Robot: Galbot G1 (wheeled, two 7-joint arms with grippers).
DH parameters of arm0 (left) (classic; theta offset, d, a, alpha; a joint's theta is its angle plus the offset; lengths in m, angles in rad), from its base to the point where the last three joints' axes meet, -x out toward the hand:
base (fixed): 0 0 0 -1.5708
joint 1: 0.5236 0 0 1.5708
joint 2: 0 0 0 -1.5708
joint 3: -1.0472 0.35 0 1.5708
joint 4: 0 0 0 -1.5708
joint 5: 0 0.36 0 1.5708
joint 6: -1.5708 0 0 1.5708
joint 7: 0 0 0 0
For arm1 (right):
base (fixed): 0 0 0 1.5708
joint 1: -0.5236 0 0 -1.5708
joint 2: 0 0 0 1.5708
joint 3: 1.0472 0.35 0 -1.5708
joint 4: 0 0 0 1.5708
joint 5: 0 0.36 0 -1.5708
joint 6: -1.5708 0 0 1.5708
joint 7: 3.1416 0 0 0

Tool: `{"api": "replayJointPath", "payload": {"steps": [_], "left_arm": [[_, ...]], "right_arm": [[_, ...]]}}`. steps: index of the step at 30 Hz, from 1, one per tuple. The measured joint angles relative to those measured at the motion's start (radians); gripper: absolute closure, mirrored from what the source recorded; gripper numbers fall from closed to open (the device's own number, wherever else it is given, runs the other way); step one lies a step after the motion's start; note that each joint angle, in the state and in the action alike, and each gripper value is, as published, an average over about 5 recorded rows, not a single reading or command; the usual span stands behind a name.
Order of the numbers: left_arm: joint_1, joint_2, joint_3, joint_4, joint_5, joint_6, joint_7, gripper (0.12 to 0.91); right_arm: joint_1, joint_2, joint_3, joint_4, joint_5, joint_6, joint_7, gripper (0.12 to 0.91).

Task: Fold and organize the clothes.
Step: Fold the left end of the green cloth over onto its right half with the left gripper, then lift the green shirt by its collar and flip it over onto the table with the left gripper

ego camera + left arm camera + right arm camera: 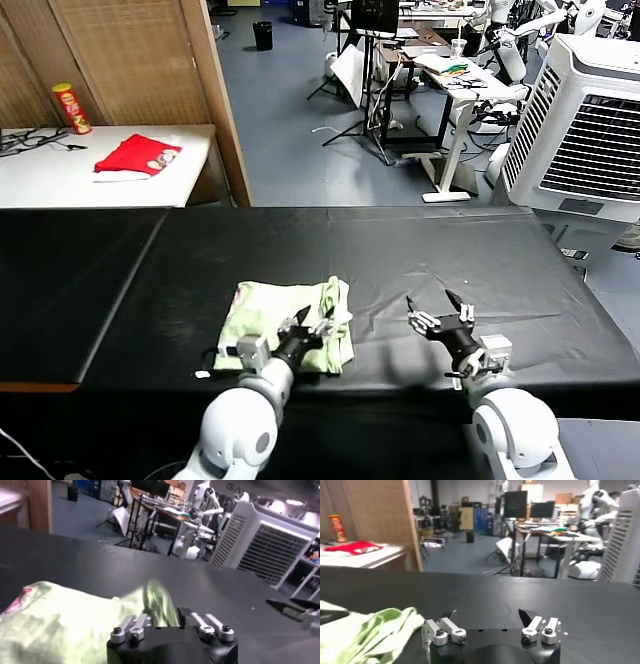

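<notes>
Green T-shirt [285, 325] folded small on black table [400, 250]. Left gripper [310, 328] over its edge, fingers apart, holding nothing. Right gripper [440, 312] beside it, wide open, empty.

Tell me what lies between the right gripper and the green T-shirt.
Only bare black table: the head view shows nothing between the right gripper and the T-shirt.

Right pincer [492, 619]: fingers spread wide, nothing between them, hovering over the black table [530, 592]. Pale green T-shirt [367, 630]: crumpled on the table just beside the pincer. Red cloth [352, 546]: far beyond, on a white table [375, 557].
</notes>
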Motion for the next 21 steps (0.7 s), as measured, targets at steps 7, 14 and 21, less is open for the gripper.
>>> {"api": "replayJointPath", "payload": {"steps": [7,14,21], "left_arm": [[-0.005,0.076,-0.082,-0.027,0.132,-0.104,0.056,0.233],[0.022,0.168,-0.196,0.014,0.196,-0.163,0.063,0.232],[0.055,0.172,-0.262,0.065,0.234,-0.204,0.090,0.232]], "right_arm": [[0.076,-0.034,-0.133,-0.043,0.000,-0.002,-0.065,0.227],[0.193,-0.013,-0.294,-0.129,-0.080,0.004,-0.063,0.227],[0.221,0.000,-0.363,-0.208,-0.282,0.006,-0.009,0.227]]}}
